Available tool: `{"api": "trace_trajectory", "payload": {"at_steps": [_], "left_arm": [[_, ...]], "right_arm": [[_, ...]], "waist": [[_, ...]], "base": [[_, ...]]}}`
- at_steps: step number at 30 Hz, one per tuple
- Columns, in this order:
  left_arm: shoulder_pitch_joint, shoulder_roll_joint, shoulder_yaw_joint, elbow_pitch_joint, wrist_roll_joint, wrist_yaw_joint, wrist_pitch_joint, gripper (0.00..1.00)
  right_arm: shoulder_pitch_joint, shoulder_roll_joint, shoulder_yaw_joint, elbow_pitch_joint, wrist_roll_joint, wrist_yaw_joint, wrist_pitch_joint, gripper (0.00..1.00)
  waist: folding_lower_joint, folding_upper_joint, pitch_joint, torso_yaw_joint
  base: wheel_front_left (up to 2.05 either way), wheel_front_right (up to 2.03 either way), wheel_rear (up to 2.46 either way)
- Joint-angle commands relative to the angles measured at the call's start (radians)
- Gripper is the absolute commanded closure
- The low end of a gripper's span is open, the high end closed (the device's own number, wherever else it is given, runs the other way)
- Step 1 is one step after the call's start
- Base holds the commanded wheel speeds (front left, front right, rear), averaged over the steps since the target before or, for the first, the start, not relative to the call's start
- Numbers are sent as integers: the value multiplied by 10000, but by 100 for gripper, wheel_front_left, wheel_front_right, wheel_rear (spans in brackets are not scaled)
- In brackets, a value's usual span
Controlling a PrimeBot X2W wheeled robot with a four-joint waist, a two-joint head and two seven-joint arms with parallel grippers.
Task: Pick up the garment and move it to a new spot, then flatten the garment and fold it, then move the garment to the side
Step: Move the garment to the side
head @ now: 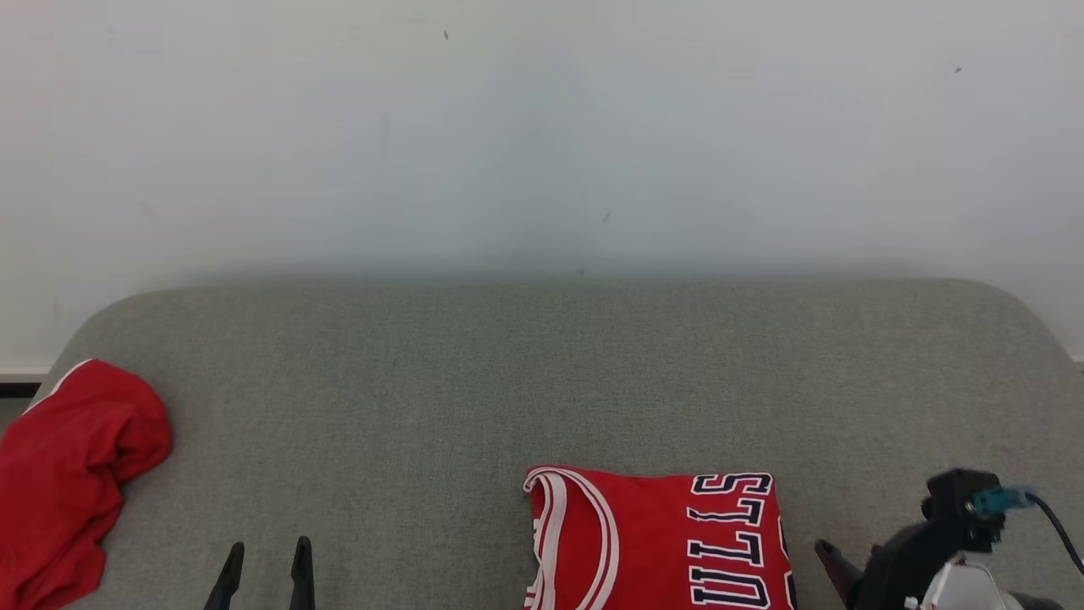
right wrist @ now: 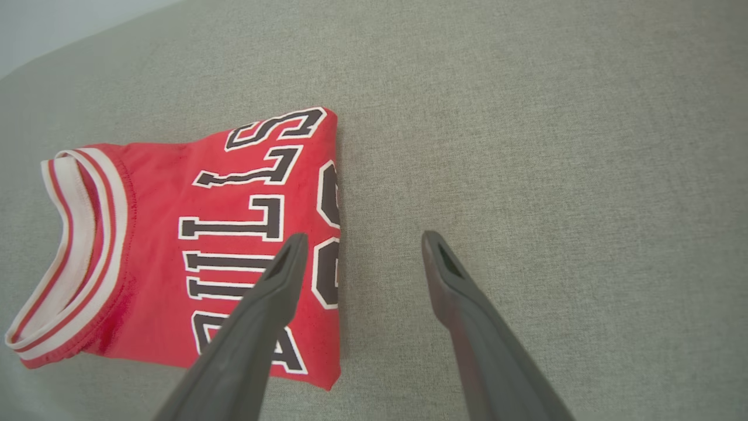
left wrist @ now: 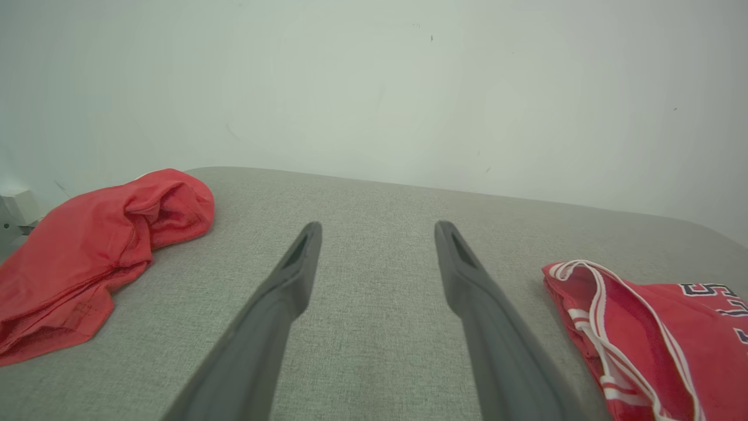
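Jersey [head: 656,542], red with white trim and dark letters, is seen lying folded into a neat rectangle on the grey pad [head: 508,373], at the pad's near edge and right of its middle. Its collar is turned toward the pad's left end and its folded edges look straight and flat.

From this the pick-up, the flattening and the folding are judged to be done. Only the last step, the shift to the side, is in doubt: the jersey already lies off the pad's middle, but whether this is the final spot cannot be told.

The left gripper [head: 267,546] is held over the pad's near edge, left of its middle, with its fingers spread and nothing between them. The right gripper [right wrist: 362,242] is held above the pad's near right part, also spread and empty. One finger is seen over the jersey's lettered edge and the other over bare pad; whether cloth is touched cannot be told.

A second red cloth [head: 76,474] is left crumpled at the pad's left end, partly hanging over it.

The pad is covered in a coarse grey weave, with rounded far corners. Behind its far edge a plain pale wall [head: 542,127] is seen, marked by a few small specks.
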Motion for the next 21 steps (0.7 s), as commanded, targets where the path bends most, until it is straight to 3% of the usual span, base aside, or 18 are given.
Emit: {"api": "trace_trajectory", "payload": {"at_steps": [1, 8, 21], "left_arm": [[-110, -49, 44, 55, 100, -24, -46, 0], [-356, -128, -45, 267, 194, -149, -47, 0], [-640, -148, -384, 96, 267, -158, -47, 0]], "right_arm": [[-330, 45, 2, -55, -42, -16, 332, 0], [-1345, 35, -414, 882, -748, -16, 1680, 0], [-2429, 33, -232, 3380, -936, -16, 1338, 0]], "waist": [[-1, -1, 119, 97], [-1, -1, 464, 513], [-1, -1, 1062, 1156]], "base": [[0, 0, 0], [0, 0, 0], [0, 0, 0]]}}
